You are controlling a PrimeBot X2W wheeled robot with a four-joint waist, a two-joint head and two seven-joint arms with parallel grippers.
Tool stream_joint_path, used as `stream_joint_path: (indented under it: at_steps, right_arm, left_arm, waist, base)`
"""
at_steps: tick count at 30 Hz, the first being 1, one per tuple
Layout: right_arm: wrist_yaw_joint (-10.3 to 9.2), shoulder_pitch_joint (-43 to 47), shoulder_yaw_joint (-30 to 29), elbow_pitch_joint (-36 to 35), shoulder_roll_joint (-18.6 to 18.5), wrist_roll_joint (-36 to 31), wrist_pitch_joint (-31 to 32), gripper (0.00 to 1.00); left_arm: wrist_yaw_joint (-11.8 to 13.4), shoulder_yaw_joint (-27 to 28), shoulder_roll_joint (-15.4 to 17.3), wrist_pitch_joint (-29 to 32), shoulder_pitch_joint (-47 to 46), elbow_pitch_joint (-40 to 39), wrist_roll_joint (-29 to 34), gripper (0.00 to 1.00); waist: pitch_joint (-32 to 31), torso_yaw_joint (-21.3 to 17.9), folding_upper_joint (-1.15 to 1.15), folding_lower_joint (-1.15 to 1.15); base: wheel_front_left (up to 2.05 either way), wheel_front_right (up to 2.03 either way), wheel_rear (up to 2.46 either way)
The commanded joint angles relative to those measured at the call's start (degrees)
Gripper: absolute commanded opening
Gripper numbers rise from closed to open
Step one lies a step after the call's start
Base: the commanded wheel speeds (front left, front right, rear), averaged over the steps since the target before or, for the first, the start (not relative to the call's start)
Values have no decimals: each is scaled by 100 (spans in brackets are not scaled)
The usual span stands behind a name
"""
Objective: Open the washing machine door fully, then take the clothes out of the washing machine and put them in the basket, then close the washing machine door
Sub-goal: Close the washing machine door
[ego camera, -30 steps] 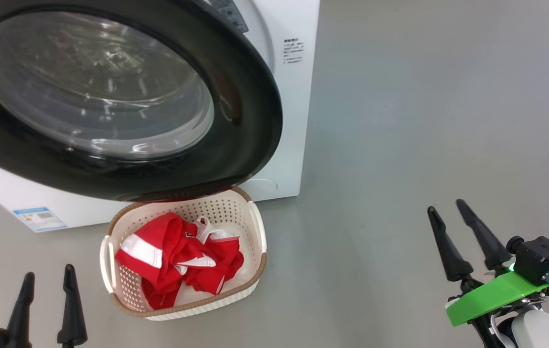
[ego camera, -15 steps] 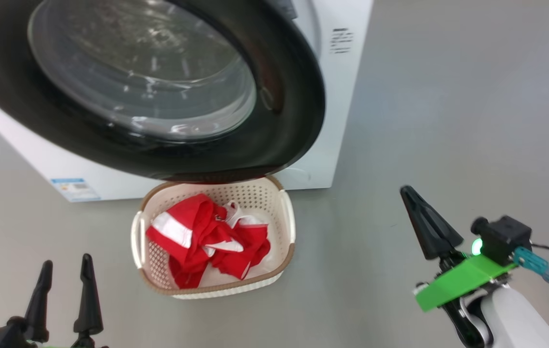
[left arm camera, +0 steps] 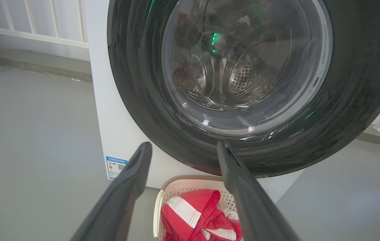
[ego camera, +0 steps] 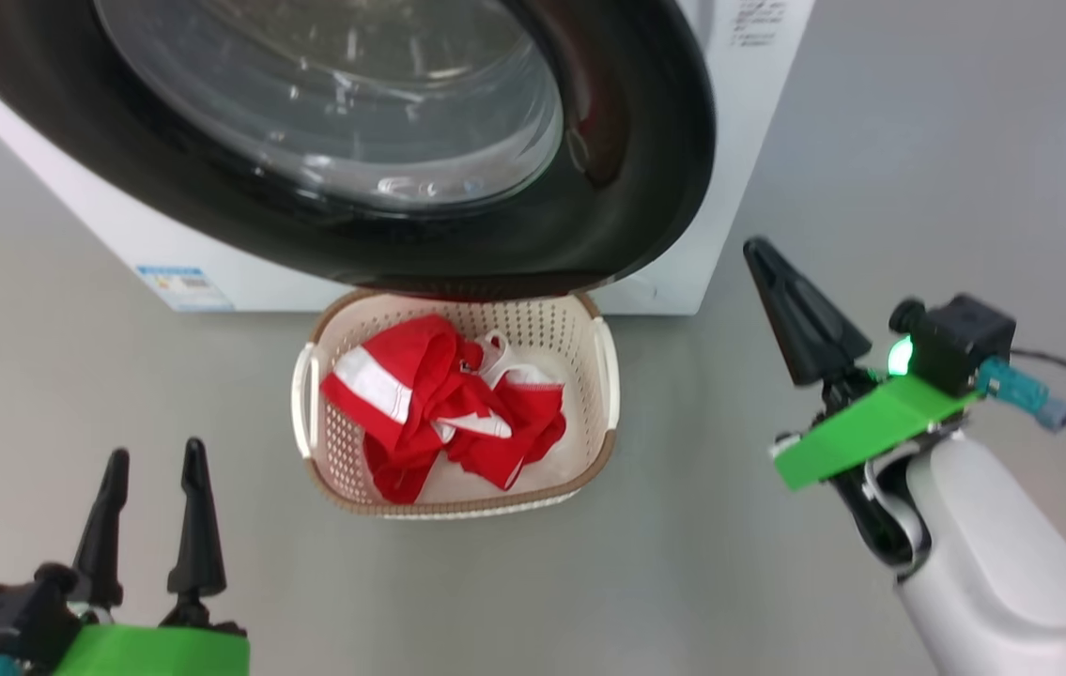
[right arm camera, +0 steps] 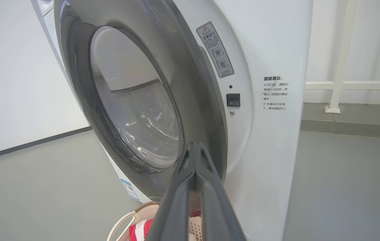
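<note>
clothes (ego camera: 443,408) in basket (ego camera: 603,376) under ajar washing machine door (ego camera: 645,169) | my right gripper (ego camera: 756,249) pinched together, empty — i'd say to push it | left gripper (ego camera: 157,449) apart — idle

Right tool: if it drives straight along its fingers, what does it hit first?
The right tool would likely meet the dark rim of the washing machine door first, near its free edge; depth is unclear.

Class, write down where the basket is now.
In the head view, the basket stands centre on the floor, beneath the washing machine door, holding the clothes.
</note>
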Motion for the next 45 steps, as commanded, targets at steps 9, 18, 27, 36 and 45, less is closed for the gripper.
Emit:
stream_joint_path:
  at_steps: [9, 18, 27, 36, 45]
  right_arm:
    - [9, -777, 274, 209, -23, 146, -69, 0]
    - [9, -1231, 276, 336, -107, 174, -69, 0]
    - [9, -1652, 128, 396, -207, 201, -69, 0]
    - [9, -2213, -183, 463, -311, 178, -69, 0]
    - [9, -2686, -511, 514, -249, 27, -69, 0]
  left_arm:
    - [-18, -6, 87, -69, -426, -221, -131, 100]
    - [-18, -114, 87, -69, -632, -283, -176, 100]
    - [-18, -166, 87, -69, -844, -344, -244, 100]
    - [-18, -307, 86, -69, -1030, -432, -265, 100]
    - [-18, -323, 86, -69, -1106, -487, -238, 100]
  waist:
    - [487, 254, 0, 0]
    - [839, 394, 0, 0]
    - [1186, 532, 0, 0]
    - [1470, 638, 0, 0]
    - [1636, 614, 0, 0]
  base:
    - [0, 0, 0]
    - [0, 0, 0]
    - [0, 0, 0]
    - [0, 0, 0]
    - [0, 0, 0]
